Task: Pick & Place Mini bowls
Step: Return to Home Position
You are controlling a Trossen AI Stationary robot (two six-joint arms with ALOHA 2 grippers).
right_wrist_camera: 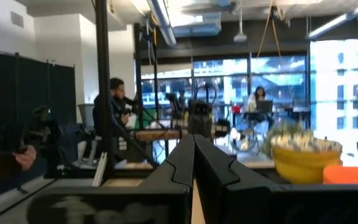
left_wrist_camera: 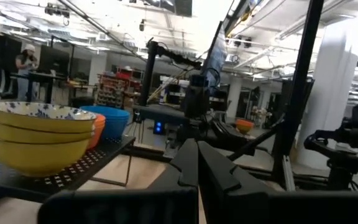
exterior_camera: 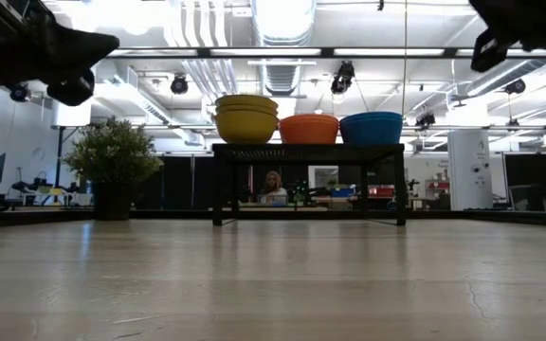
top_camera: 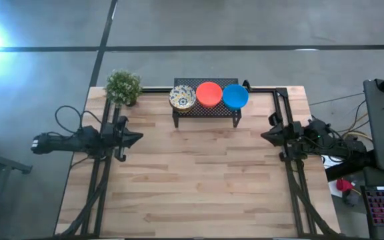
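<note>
The mini bowls sit in three stacks on the mesh top of a black rack (top_camera: 205,109) at the table's far middle. From left to right they are cream patterned bowls with yellow outsides (top_camera: 183,98) (left_wrist_camera: 39,134), orange-red bowls (top_camera: 209,94) (exterior_camera: 309,128) and blue bowls (top_camera: 235,96) (exterior_camera: 371,127). My left gripper (top_camera: 139,139) (left_wrist_camera: 197,148) is shut near the table's left edge, pointing toward the middle, short of the rack. My right gripper (top_camera: 264,135) (right_wrist_camera: 193,139) is shut near the right edge, facing the middle. Neither holds anything.
A small potted plant (top_camera: 123,87) stands at the far left corner beside the rack. Black frame rails (top_camera: 99,193) (top_camera: 299,193) run along the table's left and right sides. The wooden tabletop (top_camera: 199,180) stretches between the arms toward the near edge. People show in the room behind.
</note>
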